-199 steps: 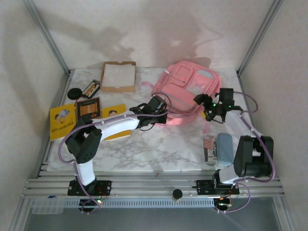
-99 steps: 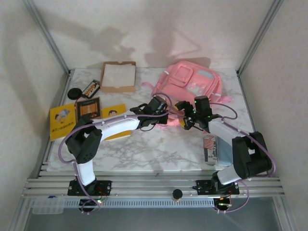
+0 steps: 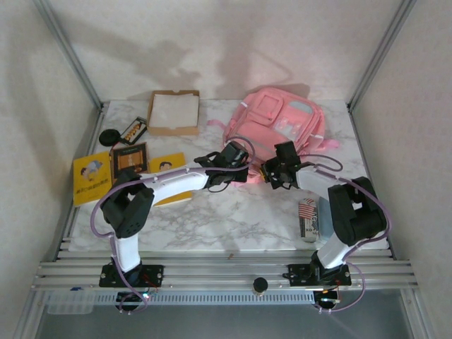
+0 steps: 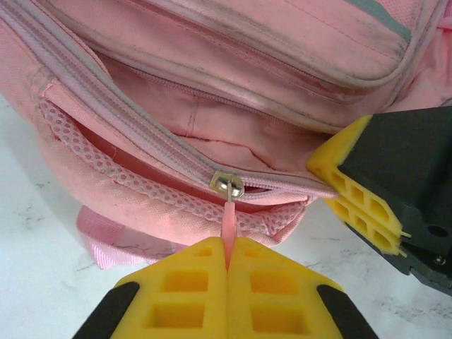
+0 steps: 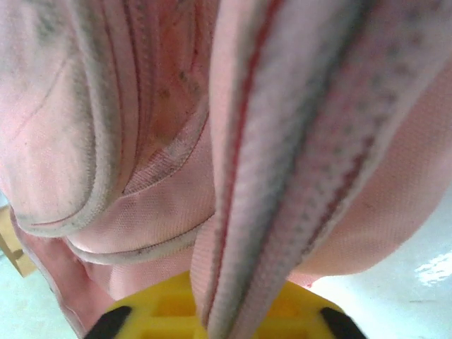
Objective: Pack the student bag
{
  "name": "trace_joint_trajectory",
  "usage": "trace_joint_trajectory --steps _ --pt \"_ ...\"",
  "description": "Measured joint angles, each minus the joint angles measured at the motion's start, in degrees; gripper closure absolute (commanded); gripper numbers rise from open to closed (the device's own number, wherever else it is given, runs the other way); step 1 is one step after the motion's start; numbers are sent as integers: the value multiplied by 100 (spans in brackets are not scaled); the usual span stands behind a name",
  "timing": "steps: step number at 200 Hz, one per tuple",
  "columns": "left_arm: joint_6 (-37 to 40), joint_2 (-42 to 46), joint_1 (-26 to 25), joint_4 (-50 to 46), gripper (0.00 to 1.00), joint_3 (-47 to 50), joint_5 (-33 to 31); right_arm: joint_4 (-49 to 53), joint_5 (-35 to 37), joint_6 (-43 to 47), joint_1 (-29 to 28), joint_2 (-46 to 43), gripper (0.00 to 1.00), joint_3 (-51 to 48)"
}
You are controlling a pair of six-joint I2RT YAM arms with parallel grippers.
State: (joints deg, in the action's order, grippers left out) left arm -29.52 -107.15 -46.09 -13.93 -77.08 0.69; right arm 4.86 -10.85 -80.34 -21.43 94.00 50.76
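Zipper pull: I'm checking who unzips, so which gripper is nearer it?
Left. The left gripper pinches the zipper pull; the right gripper clamps the student bag's edge beside it.

The left arm (image 3: 169, 185) and right arm (image 3: 353, 212) share white tubular links, chunky black joint housings and black base plates. Lilac cables (image 3: 97, 219) loop alongside each. The jaws carry yellow pads (image 4: 282, 298) with rectangular cut-outs, set in black holders.

We see the student bag (image 5: 141, 162) as a close blur; its fabric hides most of the right gripper (image 5: 226, 318), cut off below.
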Motion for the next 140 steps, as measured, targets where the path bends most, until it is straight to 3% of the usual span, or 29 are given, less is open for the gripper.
trace_joint_trajectory --steps 43,96,140 --pt "42 -7 -22 -223 100 -125 -332 564 57 986 166 -221 100 240" --pt "299 74 94 -175 100 -35 -455 1213 -605 2490 1239 -496 100 343" --pt "570 197 568 168 100 238 -321 1729 -1067 3556 1998 -459 100 826"
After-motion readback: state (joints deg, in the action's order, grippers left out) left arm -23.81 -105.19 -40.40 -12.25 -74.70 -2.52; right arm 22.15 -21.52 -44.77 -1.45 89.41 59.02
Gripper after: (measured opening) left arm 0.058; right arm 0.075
